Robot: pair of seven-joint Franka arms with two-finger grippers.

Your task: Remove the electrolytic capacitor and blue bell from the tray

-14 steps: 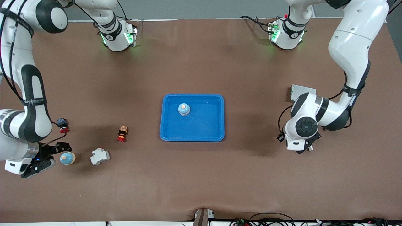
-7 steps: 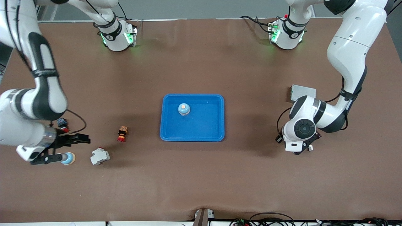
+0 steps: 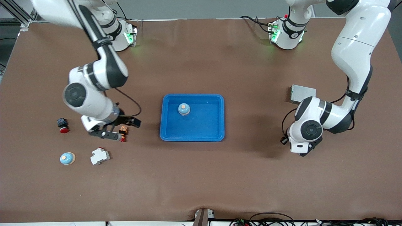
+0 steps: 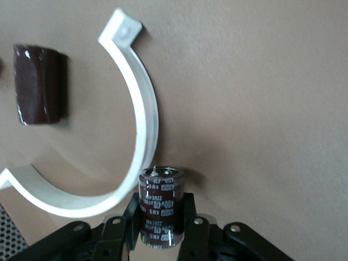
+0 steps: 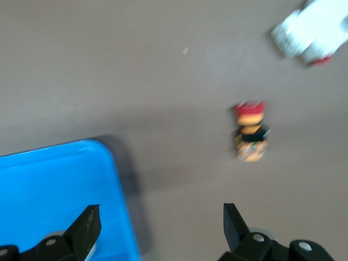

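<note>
Two round pale-blue bells show in the front view: one [image 3: 184,109] sits inside the shallow blue plastic tray [image 3: 220,117] at the middle of the brown worktop [image 3: 201,175], and the other [image 3: 67,158] rests on the worktop toward the right arm's end, nearer the front camera than the tray. Just beside that second bell lies a small white plastic breaker block [image 3: 100,156]. A red-capped black push-button switch [image 3: 62,125] stands farther from the front camera than that bell.

Over a red, yellow and black push button [image 3: 122,133] beside the tray hangs the right gripper [image 3: 121,129], jaws spread wide and holding nothing.

Toward the left arm's end, the left gripper [image 4: 162,231] hangs low over the worktop, its jaws clamped on a dark brown cylindrical capacitor [image 4: 160,206]. In the left wrist view a curved white plastic bracket [image 4: 142,130] lies next to it, and a second dark brown capacitor [image 4: 37,84] lies on its side inside that curve. A grey metal box [image 3: 302,93] sits near the left arm.
</note>
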